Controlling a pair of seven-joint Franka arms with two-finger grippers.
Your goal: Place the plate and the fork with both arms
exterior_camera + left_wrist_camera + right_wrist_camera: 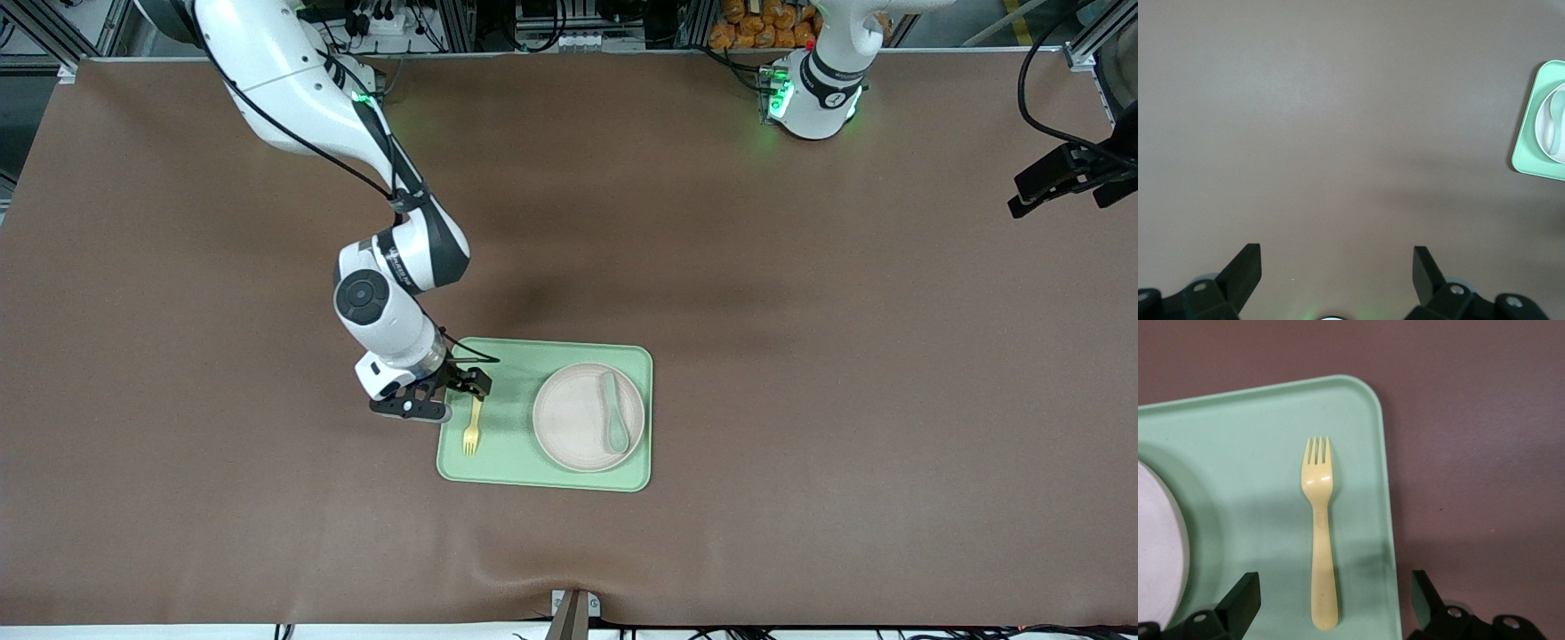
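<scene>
Plate (588, 416): we log it on the green tray (507, 462), toward the left arm's end, spoon (614, 412) on it. Fork (473, 428): flat on the tray beside the plate, released. Right pincer (442, 397): over the fork's handle end, spread wide, empty. Left pincer (1337, 267): waiting above bare table (1338, 120), wide open, empty. We judge placement done; only withdrawal remains.

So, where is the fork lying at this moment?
The fork lies flat on the green tray, beside the plate, toward the right arm's end, below the open right gripper.
</scene>
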